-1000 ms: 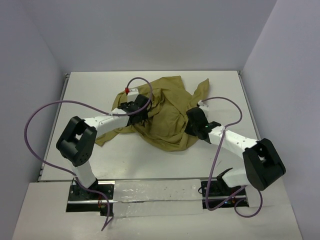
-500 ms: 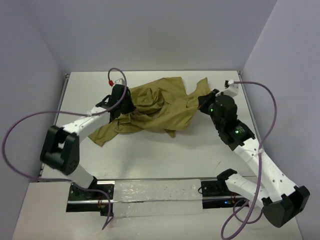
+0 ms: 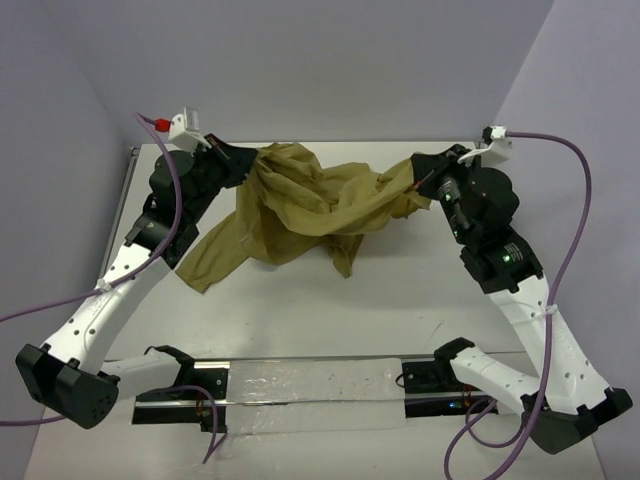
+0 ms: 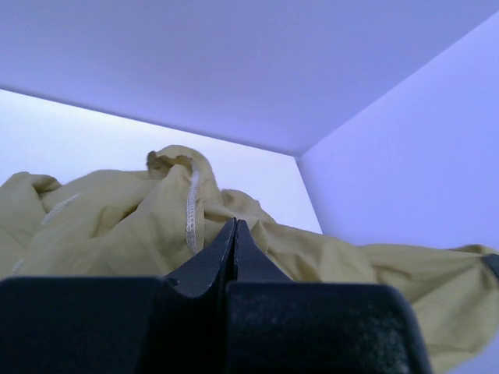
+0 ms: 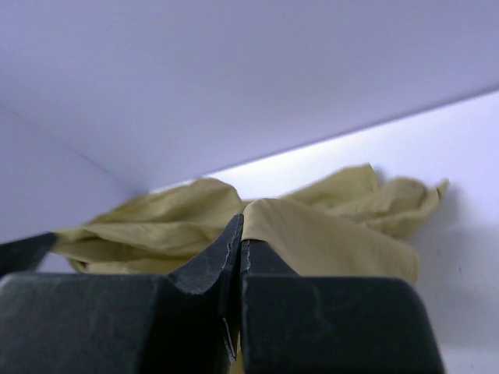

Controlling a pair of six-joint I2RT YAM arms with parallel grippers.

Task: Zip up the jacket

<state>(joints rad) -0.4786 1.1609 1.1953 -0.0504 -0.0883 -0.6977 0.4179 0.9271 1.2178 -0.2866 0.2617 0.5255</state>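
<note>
The jacket [image 3: 320, 205] hangs stretched betw. left gripper [image 3: 238, 166] and right gripper [image 3: 422, 180] — both clamped on it, over table's [image 3: 300, 320] far edge. Prob. to expose zip.

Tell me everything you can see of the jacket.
The jacket is thin, soft olive-tan cloth, plain and heavily crumpled. It hangs stretched between the left pincer and the right pincer, each shut on an upper edge. Its lower left part droops onto the table. A pale strip, probably the zip, runs along one fold near the left pincer.
</note>
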